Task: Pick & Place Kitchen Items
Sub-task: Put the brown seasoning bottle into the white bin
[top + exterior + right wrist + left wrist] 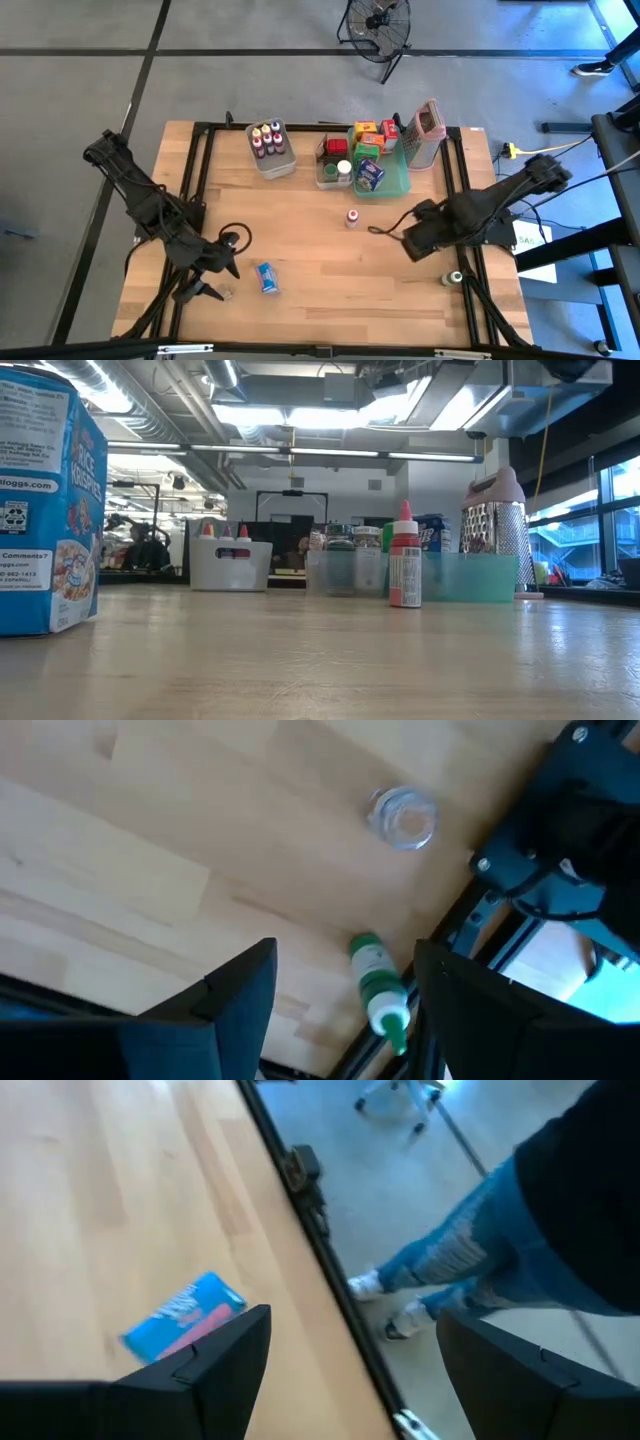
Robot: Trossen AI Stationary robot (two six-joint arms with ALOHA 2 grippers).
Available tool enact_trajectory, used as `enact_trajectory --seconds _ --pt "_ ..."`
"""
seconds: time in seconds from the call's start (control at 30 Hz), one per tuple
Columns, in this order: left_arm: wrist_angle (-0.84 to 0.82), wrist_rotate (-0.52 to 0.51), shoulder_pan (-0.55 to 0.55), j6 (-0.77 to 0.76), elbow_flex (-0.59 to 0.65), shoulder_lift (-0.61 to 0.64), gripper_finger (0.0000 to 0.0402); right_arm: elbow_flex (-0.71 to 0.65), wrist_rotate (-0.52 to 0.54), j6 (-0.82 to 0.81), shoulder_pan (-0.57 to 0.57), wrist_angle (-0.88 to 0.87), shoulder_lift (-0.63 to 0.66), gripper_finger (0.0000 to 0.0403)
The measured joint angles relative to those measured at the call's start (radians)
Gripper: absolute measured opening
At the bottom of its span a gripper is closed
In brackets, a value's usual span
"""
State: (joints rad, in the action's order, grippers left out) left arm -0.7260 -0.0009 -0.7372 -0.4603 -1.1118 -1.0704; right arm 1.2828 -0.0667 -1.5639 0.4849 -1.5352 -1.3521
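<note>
A small blue box stands upright on the wooden table near its front edge. My left gripper hangs open above the table just left of the box, touching nothing. A red-capped bottle stands upright mid-table. A green-capped bottle stands upright by the table's right edge, with a small clear round jar close by. My right gripper is open, points down and hovers over the table near the green bottle. Neither gripper shows in the low view.
At the far side stand a clear bin of red-capped bottles, a second clear bin, a teal tray of boxes and a grey grater with a pink rim. A person's legs in jeans stand beyond the table's front edge.
</note>
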Motion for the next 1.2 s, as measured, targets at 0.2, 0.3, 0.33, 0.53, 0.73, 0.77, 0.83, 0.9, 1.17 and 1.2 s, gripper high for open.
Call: enact_trajectory --seconds 0.2,0.3,0.33,0.53,0.73,0.77,0.83,0.9,1.17,1.2 --pt "-0.005 -0.094 0.002 0.035 0.000 0.034 0.0281 -0.171 0.029 -0.027 -0.022 0.073 0.128 0.0238" --pt "-0.021 -0.129 0.021 0.032 0.000 0.062 0.0281 -0.256 0.029 -0.007 -0.041 0.152 0.153 0.0238" --pt "-0.028 -0.149 0.029 0.033 0.000 0.072 0.0281 -0.280 0.026 0.002 -0.049 0.170 0.156 0.0238" --pt "-0.035 -0.239 0.074 0.079 0.000 0.105 0.0281 -0.397 -0.042 0.011 -0.096 0.210 0.156 0.0238" --pt "-0.034 -0.244 0.123 0.117 0.000 0.108 0.0281 -0.462 -0.048 0.026 -0.118 0.285 0.156 0.0238" --pt "-0.035 -0.244 0.128 0.122 0.000 0.108 0.0281 -0.476 -0.048 0.026 -0.122 0.300 0.156 0.0238" --pt "-0.034 -0.243 0.138 0.133 0.000 0.108 0.0281 -0.507 -0.048 0.021 -0.130 0.327 0.156 0.0238" --pt "-0.034 -0.243 0.146 0.143 0.000 0.108 0.0281 -0.538 -0.050 0.007 -0.135 0.338 0.156 0.0238" --pt "-0.034 -0.243 0.178 0.175 0.000 0.108 0.0281 -0.586 -0.016 0.004 -0.138 0.387 0.156 0.0238" --pt "-0.034 -0.242 0.183 0.179 0.000 0.108 0.0281 -0.590 -0.015 0.015 -0.138 0.403 0.156 0.0238"
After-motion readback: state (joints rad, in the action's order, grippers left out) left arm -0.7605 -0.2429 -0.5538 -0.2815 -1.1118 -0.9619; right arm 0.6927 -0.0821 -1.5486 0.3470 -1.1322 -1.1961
